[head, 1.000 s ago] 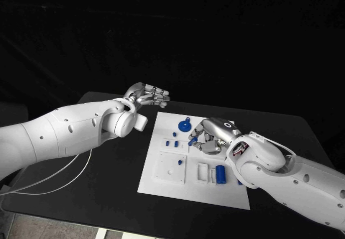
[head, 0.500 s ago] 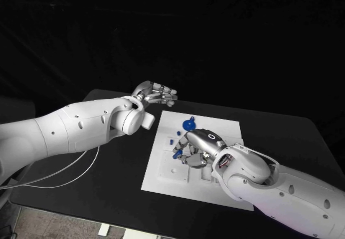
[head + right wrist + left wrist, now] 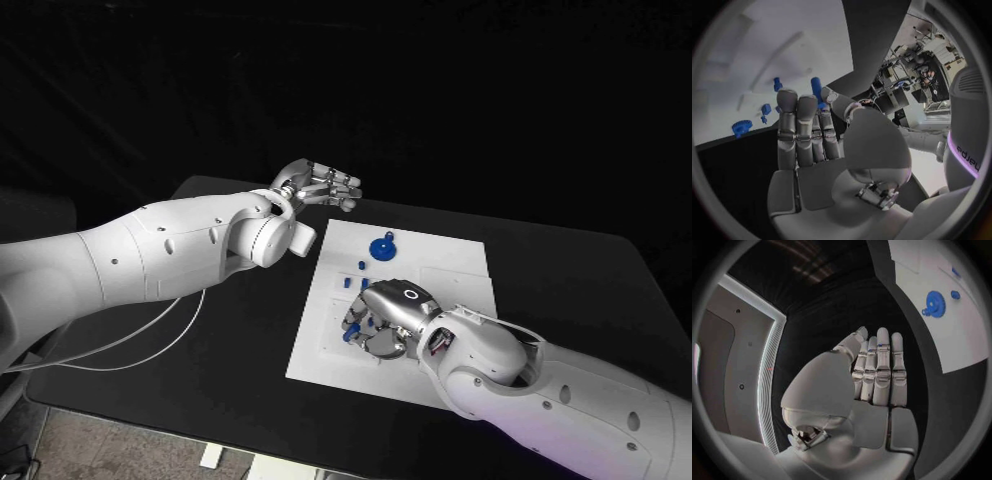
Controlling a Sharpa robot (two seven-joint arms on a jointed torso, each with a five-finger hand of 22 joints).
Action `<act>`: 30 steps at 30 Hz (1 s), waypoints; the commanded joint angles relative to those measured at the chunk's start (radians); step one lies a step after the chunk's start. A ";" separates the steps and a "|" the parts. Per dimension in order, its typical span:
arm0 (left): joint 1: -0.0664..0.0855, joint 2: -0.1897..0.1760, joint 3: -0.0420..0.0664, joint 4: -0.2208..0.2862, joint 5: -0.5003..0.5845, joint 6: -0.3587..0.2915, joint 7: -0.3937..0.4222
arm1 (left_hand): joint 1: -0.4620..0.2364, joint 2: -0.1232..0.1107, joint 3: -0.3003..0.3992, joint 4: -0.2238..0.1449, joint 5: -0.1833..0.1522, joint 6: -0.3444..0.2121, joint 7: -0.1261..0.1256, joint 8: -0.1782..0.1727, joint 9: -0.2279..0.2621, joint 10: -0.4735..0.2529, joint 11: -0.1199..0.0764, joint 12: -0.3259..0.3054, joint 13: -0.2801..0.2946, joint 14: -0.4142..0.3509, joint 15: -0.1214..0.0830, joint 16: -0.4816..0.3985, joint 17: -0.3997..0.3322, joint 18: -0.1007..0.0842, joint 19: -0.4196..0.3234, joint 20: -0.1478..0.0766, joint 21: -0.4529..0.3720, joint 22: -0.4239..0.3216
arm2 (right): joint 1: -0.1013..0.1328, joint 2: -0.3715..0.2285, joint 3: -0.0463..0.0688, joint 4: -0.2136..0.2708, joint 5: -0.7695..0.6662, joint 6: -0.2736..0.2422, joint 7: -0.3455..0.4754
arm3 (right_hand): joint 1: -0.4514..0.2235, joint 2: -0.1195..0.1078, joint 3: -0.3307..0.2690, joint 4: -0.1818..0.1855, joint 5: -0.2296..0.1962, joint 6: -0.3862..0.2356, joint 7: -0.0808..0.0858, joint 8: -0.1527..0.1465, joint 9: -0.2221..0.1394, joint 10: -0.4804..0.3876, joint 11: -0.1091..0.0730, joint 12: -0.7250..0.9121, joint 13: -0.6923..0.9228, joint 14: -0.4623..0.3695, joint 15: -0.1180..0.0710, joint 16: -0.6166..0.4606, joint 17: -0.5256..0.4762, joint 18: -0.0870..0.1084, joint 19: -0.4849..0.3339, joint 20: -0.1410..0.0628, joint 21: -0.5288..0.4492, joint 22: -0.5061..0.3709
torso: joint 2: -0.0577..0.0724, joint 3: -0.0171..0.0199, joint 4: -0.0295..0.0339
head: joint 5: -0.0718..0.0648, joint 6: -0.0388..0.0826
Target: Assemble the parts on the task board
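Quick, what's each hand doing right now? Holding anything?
Left hand: open, holding nothing, off the task board.
Right hand: over the board, pinching a blue part.

The right hand (image 3: 384, 322) hangs low over the near middle of the task board (image 3: 450, 262), with its arm covering the board's near right corner, so that part is blocked from above. The board's far end lies uncovered, where a blue gear (image 3: 382, 249) and small blue parts (image 3: 352, 283) stand in the way. The left hand (image 3: 320, 187) is raised off the board's far left corner, its arm across the table's (image 3: 577, 270) left side. The table's right side lies bare.
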 commanded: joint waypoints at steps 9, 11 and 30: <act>0.002 0.002 0.001 0.001 0.007 0.016 0.006 | 0.000 0.007 0.000 0.005 0.005 -0.006 0.000 -0.001 -0.001 -0.002 -0.001 -0.003 -0.001 -0.002 0.007 -0.006 -0.001 -0.005 0.007 -0.001 -0.002 0.001 | -0.001 0.010 -0.007 -0.015 -0.088 0.026 -0.008 | -0.006 0.010 0.004 -0.010 0.006 0.005 0.004 0.003 0.001 0.062 -0.041 0.007 0.003 0.003 -0.003 -0.008 0.004 0.014 0.041 -0.008 0.002 0.005 | 0.000 0.0008 -0.0009 | -0.003 -0.003; 0.002 0.002 0.001 0.001 0.007 0.016 0.006 | 0.000 0.007 0.000 0.005 0.005 -0.006 0.000 -0.001 -0.001 -0.002 -0.001 -0.003 -0.001 -0.002 0.007 -0.006 -0.001 -0.005 0.007 -0.001 -0.002 0.001 | -0.001 0.012 -0.008 -0.018 -0.096 0.025 -0.012 | -0.006 0.010 0.004 -0.010 0.006 0.005 0.004 0.003 0.001 0.063 -0.041 0.007 0.003 0.003 -0.003 -0.008 0.004 0.014 0.041 -0.008 0.003 0.005 | 0.000 0.0005 -0.0006 | -0.004 -0.003; 0.002 0.003 0.001 0.000 0.007 0.019 0.004 | -0.002 0.007 0.000 0.006 0.005 -0.008 0.000 -0.001 -0.001 -0.003 -0.001 -0.003 -0.001 -0.002 0.007 -0.006 -0.001 -0.005 0.007 0.000 -0.002 -0.002 | -0.001 0.019 -0.029 -0.041 -0.120 0.072 -0.029 | -0.009 0.009 0.008 -0.013 0.006 0.005 0.004 0.003 0.001 0.063 -0.041 0.007 0.003 0.003 -0.003 -0.009 0.008 0.014 0.040 -0.008 0.002 0.008 | 0.000 -0.0002 0.0002 | -0.003 -0.009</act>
